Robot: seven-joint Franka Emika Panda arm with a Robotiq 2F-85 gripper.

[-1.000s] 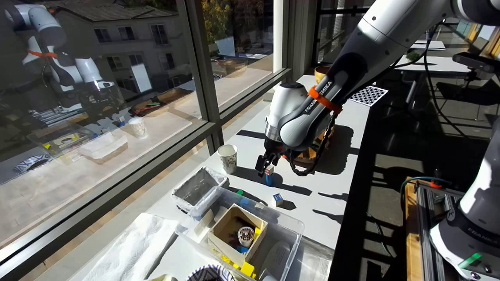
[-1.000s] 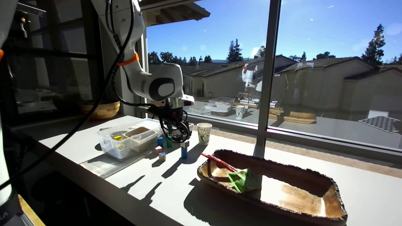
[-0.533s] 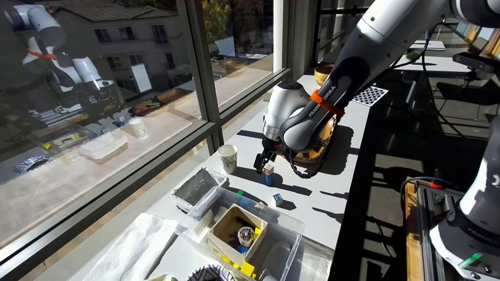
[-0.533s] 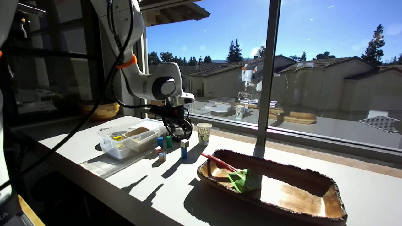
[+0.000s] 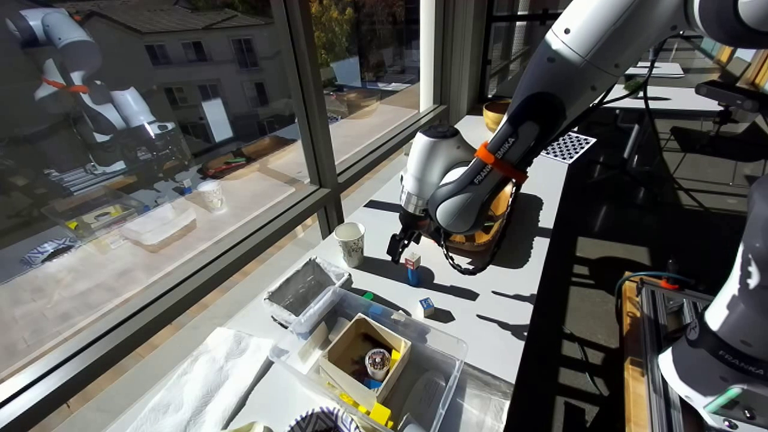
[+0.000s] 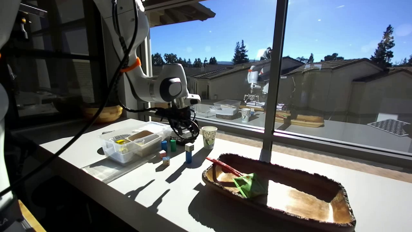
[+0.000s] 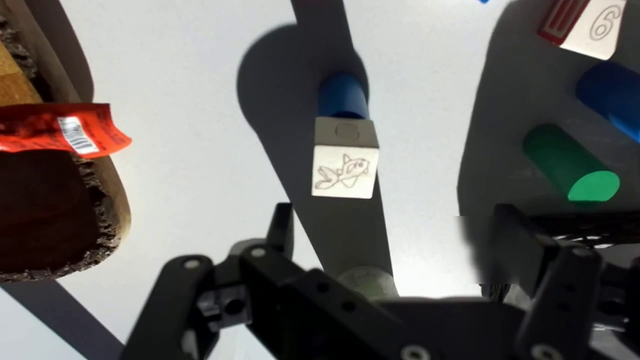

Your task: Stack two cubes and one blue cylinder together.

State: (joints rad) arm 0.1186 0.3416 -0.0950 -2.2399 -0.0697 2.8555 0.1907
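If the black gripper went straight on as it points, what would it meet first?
Most likely the flat white tabletop, beside the pale fish-printed cube on the upright blue cylinder; depth is unclear, so the open gripper might brush that cube.

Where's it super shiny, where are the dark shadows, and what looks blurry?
In an exterior view, glare whitens part of the wooden tray; in the wrist view, a wide shadow lies beside the blue cylinder, the cube on it has a bright top, and the nearby tool looks slightly out of focus.
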